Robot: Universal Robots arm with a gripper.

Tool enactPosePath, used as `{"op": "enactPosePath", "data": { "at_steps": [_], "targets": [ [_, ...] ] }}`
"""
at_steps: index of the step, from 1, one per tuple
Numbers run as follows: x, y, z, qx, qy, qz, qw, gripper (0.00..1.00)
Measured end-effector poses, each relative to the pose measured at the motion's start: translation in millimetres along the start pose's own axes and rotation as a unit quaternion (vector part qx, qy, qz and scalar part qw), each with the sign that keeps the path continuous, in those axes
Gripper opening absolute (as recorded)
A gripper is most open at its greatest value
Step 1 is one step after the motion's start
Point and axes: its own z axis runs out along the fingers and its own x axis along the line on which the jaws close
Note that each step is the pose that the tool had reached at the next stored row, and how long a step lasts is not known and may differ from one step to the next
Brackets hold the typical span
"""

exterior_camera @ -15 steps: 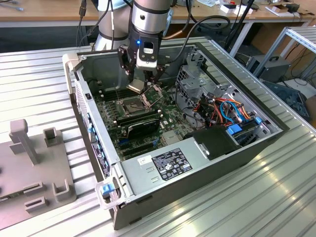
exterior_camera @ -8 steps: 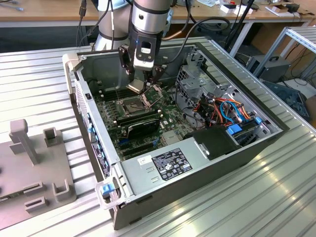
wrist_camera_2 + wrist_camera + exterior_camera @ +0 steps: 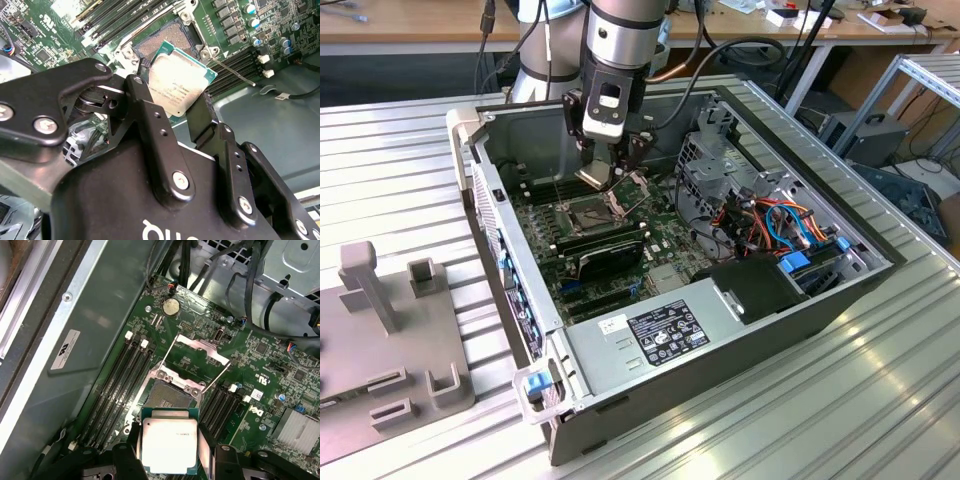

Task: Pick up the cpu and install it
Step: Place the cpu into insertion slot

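My gripper (image 3: 608, 172) hangs inside the open computer case, shut on the cpu (image 3: 593, 178). The cpu (image 3: 182, 82) is a flat silver-grey square, gripped by two opposite edges between the black fingers (image 3: 145, 107). In the first wrist view the cpu (image 3: 169, 445) sits between the fingers (image 3: 206, 447), level and just above the open socket (image 3: 167, 395). The socket's hinged bracket (image 3: 200, 347) is flipped back and its lever wires are raised. In the second wrist view the bare socket (image 3: 160, 42) lies just beyond the cpu's far edge. The socket (image 3: 590, 212) is right under the gripper.
Memory slots (image 3: 120, 385) flank the socket on both sides. A metal drive cage (image 3: 720, 170) with orange and blue cables stands toward the exterior view's right, and the power supply (image 3: 660, 330) sits in front. A grey fixture (image 3: 390, 340) rests on the table at the exterior view's left.
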Motion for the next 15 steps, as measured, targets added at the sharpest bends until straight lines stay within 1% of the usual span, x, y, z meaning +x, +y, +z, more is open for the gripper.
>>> {"op": "enactPosePath", "data": {
  "at_steps": [12, 15],
  "targets": [
    [0.0, 0.0, 0.0, 0.0000, 0.0000, 0.000, 1.00000, 0.54],
    [0.0, 0.0, 0.0, 0.0000, 0.0000, 0.004, 0.99999, 0.54]
  ]
}}
